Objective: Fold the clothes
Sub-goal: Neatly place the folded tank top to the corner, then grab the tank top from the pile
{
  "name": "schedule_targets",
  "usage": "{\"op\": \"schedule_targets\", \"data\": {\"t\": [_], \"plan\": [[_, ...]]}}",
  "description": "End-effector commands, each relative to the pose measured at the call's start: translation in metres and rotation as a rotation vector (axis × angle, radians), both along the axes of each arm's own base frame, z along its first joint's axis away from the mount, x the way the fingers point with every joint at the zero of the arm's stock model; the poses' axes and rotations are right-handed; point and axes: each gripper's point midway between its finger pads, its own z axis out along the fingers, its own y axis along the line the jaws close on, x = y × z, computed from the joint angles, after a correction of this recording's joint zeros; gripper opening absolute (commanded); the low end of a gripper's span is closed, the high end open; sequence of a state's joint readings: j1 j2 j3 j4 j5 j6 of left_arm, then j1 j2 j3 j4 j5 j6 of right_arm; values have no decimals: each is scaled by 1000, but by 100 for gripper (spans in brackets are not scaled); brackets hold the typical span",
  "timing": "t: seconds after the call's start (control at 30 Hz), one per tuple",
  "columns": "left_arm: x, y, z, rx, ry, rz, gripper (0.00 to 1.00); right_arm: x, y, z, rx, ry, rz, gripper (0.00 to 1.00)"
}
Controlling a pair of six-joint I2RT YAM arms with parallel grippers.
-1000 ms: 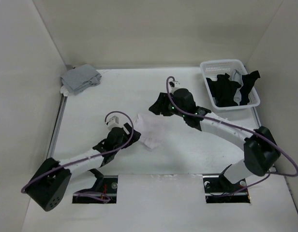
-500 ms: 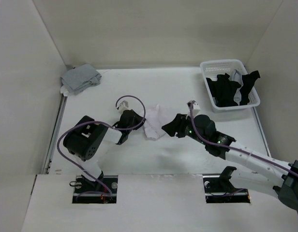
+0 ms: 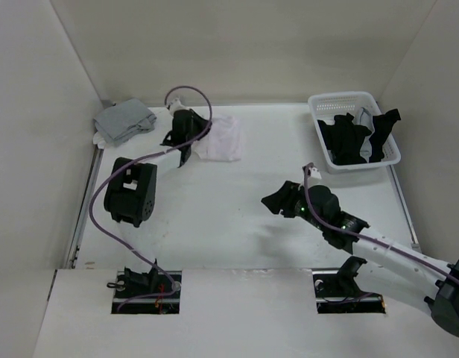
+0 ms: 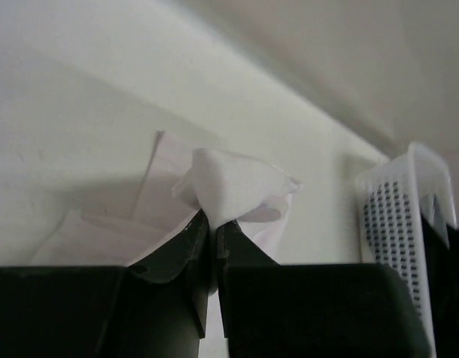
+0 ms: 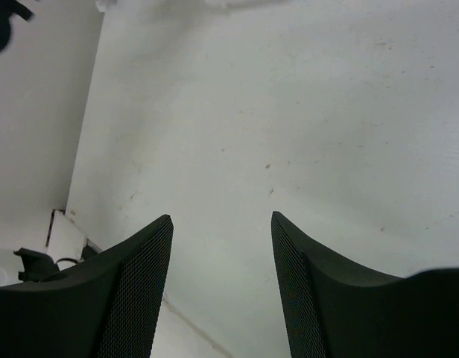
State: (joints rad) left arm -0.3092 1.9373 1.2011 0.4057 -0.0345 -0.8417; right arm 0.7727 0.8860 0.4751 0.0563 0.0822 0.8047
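Top view: the left tool [image 3: 194, 140] grips the edge of a thin white fabric top [image 3: 220, 139] spread on the white desk [image 3: 237, 231] to its right. A folded grey fabric top [image 3: 124, 121] lies to its left. Black fabric tops [image 3: 349, 142] fill a white slotted plastic basket [image 3: 354, 101] beyond the right tool [image 3: 268, 202].

Left wrist: the tool is closed on a bunched fold.

Right wrist: the tool's jaws gape over the desk.

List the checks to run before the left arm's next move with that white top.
1. Grip: left tool shut on the white top, ok.
2. Spare arm: right tool open and empty, ok.
3. Spacing: white top apart from the grey pile, ok.
4. Fold: whether the white top lies flat, cannot tell.
5. Remaining work: black clothes unfolded in the basket, not ok.
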Motion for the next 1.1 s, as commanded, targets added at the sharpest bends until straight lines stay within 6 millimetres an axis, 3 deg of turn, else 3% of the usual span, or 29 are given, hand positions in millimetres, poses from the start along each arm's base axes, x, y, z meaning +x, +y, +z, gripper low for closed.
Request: {"op": "schedule_targets", "data": {"t": [0.0,0.1,0.2,0.27,0.3,0.37,0.4,0.5,0.6,0.7,0.73,0.8,0.87,1.0,1.07], "plan": [[42,90,45,56,-80,158,0,10,6,22,38,-53,11,60],[60,181,49,31,-63,337,0,11,8,22,30,-54,27,61],[56,265,24,-43,14,533,10,10,10,20,24,-51,39,61],[43,312,12,-90,21,660,27,9,10,18,23,-48,41,61],[36,332,11,-111,1,719,44,9,10,16,25,-44,40,61],[28,357,12,-126,-27,778,76,8,13,12,29,-35,43,61],[25,362,12,-129,-30,783,83,6,16,9,27,-28,53,61],[17,360,17,-102,-45,780,86,0,26,0,26,-11,76,61],[7,336,23,-87,-61,786,86,2,26,-4,18,-6,66,61],[-8,291,26,-50,-60,765,86,8,20,0,13,-29,36,56],[-13,271,27,-33,-62,748,85,13,17,3,9,-42,18,48],[-27,227,32,-8,-76,704,82,27,11,15,-2,-73,-16,20],[-43,176,42,2,-110,639,68,40,11,28,-14,-103,-32,2],[-82,58,70,37,-195,388,22,84,-6,55,-88,-157,-164,0],[-107,-3,72,81,-205,221,13,113,-30,73,-137,-185,-270,1]]}}
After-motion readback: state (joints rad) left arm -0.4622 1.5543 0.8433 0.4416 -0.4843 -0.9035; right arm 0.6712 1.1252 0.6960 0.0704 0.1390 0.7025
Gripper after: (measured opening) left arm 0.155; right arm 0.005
